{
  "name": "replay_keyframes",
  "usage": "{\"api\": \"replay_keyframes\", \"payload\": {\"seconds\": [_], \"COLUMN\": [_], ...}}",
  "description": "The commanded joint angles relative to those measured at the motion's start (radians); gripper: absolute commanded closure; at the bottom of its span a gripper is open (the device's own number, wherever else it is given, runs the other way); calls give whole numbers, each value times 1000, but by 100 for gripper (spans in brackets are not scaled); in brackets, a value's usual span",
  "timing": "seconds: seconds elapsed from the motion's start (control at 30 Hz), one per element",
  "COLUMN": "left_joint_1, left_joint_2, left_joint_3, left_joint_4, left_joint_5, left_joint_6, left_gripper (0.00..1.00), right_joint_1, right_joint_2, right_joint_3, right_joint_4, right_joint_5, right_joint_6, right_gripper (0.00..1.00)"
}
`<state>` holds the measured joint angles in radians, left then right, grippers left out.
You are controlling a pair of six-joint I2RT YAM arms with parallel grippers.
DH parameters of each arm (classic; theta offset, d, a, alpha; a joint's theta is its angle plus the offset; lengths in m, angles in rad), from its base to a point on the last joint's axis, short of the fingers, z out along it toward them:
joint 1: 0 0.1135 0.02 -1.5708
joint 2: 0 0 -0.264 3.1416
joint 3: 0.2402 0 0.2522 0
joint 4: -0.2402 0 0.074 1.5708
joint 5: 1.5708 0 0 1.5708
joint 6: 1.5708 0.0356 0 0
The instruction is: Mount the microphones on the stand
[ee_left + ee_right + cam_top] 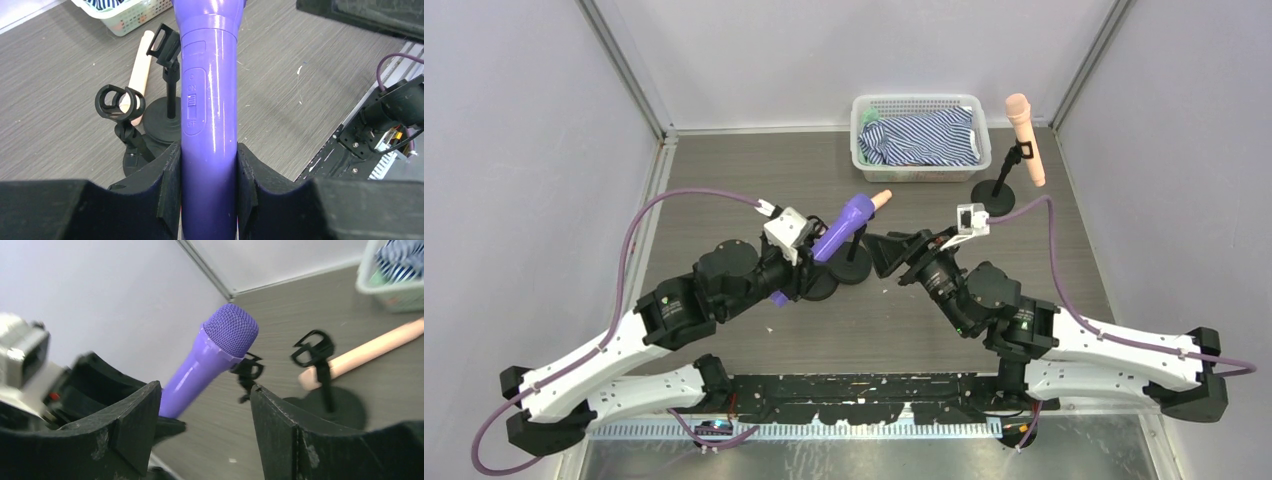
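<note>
My left gripper (pixel 808 262) is shut on the handle of the purple microphone (pixel 846 226) and holds it tilted above two empty black stands (pixel 852 270). In the left wrist view the purple microphone (pixel 209 115) runs up between my fingers (pixel 169 175), beside the ring clip (pixel 120 102) and a second clip (pixel 165 44). One peach-pink microphone (pixel 880 199) lies on the table behind them. The other peach-pink microphone (pixel 1024 135) sits clipped in the far right stand (pixel 997 196). My right gripper (pixel 876 252) is open and empty, facing the purple microphone's head (pixel 231 332).
A white basket (pixel 918 103) with striped cloth stands at the back centre. It also shows in the left wrist view (pixel 131 18) and the right wrist view (pixel 387 295). Grey walls close in left, right and back.
</note>
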<state>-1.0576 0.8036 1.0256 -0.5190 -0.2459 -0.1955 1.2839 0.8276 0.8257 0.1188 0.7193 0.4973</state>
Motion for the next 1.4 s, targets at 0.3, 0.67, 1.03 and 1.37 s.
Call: {"api": "replay_keyframes", "payload": {"seconds": [0.3,0.67,1.03,1.37], "left_joint_1": [4,5,5,6], "left_joint_2": [-26,-24,-60,-135], "left_joint_3": [-34,-46,-97,-198], "left_joint_4": [200,202,174,134], "left_joint_5": [88,100,-32,-131], "left_joint_6": [-38,-34,-56,-151], "left_gripper": [100,100,80,15], "right_joint_1": [-73,-155,-158,-158], "right_joint_2": [176,314,285,4], "right_joint_3": [11,41,-6,-69], "right_joint_4": [195,264,313,72], "right_joint_5": [-3,-159,-151,141], "right_joint_6": [811,877,773,362], "right_gripper": [30,44,89,99]}}
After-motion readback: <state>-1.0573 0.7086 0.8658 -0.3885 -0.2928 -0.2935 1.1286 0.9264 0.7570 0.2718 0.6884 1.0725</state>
